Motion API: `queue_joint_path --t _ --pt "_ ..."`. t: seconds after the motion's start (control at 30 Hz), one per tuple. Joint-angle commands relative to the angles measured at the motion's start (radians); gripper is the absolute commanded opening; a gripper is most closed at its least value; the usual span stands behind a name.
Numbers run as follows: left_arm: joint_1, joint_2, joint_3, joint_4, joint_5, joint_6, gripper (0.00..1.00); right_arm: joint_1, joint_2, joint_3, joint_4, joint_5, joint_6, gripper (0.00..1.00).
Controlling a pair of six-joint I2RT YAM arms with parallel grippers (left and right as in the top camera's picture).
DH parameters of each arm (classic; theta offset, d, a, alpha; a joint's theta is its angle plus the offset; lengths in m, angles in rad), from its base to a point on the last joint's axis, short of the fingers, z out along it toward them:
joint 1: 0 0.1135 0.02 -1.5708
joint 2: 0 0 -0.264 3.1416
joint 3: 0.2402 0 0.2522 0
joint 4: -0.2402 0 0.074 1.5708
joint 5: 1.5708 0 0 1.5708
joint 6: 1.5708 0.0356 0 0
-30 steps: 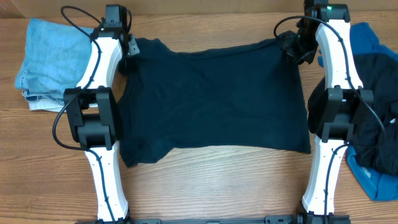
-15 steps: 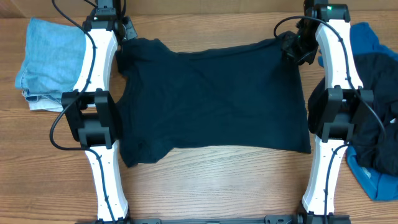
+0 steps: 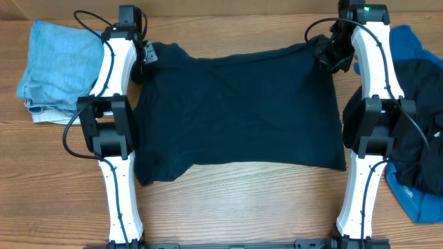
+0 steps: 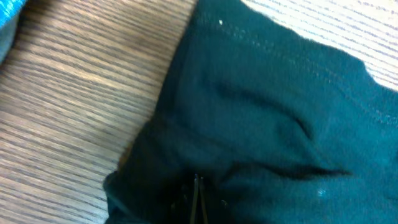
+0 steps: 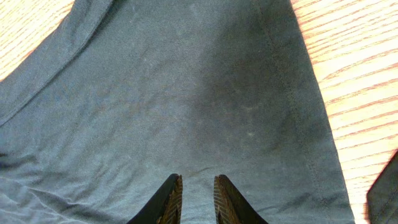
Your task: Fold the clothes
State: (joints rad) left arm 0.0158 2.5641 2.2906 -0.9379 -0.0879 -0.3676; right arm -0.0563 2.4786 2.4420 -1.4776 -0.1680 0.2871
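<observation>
A limp, dark navy shirt (image 3: 235, 111) lay flat on the desk (image 3: 228, 207), its eleven o'clock corner pinched in the closed left claw (image 3: 144, 54), its one o'clock corner in the narrowly parted right claw (image 3: 325, 54), both good holds.

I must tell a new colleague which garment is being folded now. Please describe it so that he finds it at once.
On the wooden table, look between the two white arms. The dark navy shirt lies spread flat there. The pale blue pile at far left and the heap at far right are bunched up; only this shirt is spread out.

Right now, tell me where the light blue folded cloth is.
Overhead, the light blue cloth lies at the table's far left corner, just outside the left arm.
</observation>
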Motion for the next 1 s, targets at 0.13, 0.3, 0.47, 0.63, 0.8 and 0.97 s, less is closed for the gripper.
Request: queue_joint_path --t 0.13,0.3,0.47,0.63,0.8,0.97 --pt "0.009 0.028 0.01 0.055 0.029 -0.014 0.04 0.006 -0.01 0.019 0.004 0.01 -0.008 0.22" --pt "0.009 0.092 0.009 0.072 0.029 -0.014 0.04 0.006 -0.01 0.019 0.0 0.023 -0.008 0.22" --pt "0.009 0.098 0.009 0.159 0.026 -0.005 0.04 0.006 -0.01 0.019 -0.001 0.037 -0.008 0.22" --pt "0.009 0.098 0.009 0.302 0.026 0.087 0.04 0.006 -0.01 0.019 0.005 0.037 -0.008 0.27" --pt "0.01 0.098 0.009 0.382 -0.057 0.167 0.04 0.006 -0.01 0.019 0.078 0.055 -0.008 0.39" --pt "0.011 0.098 0.008 0.367 -0.057 0.2 0.04 0.006 -0.01 0.018 0.187 0.062 -0.099 0.44"
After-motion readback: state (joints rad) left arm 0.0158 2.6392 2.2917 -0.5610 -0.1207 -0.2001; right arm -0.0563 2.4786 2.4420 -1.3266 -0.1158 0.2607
